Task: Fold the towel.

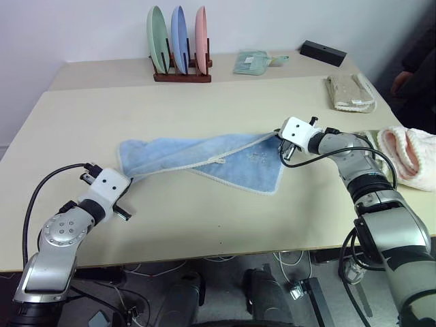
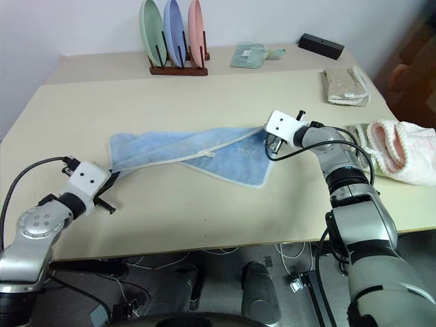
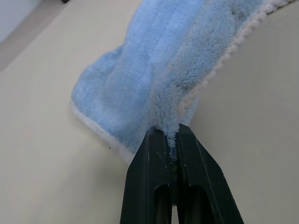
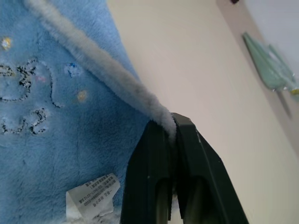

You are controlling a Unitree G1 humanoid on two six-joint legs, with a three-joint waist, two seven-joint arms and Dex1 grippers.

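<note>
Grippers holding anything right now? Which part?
Both hold the towel. Left gripper is shut on a bunched corner at its left end; right gripper pinches the whitish edge trim at its right end.

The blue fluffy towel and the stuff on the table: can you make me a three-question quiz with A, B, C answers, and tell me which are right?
1. Where is the wooden rack of plates?
A. at the table's far edge
B. on the towel
C. under the table

2. How many plates stand in it?
A. one
B. three
C. five

3. What are the two grippers doing to the light sky-blue terry cloth towel?
A. hovering above it
B. both pinching it
C. only one holds it

Answers:
1 A: the rack stands by the wall, beyond the towel.
2 B: one green, one blue, one pink.
3 B: the left gripper is shut on one corner and the right gripper on the whitish edge trim at the other end.
</note>
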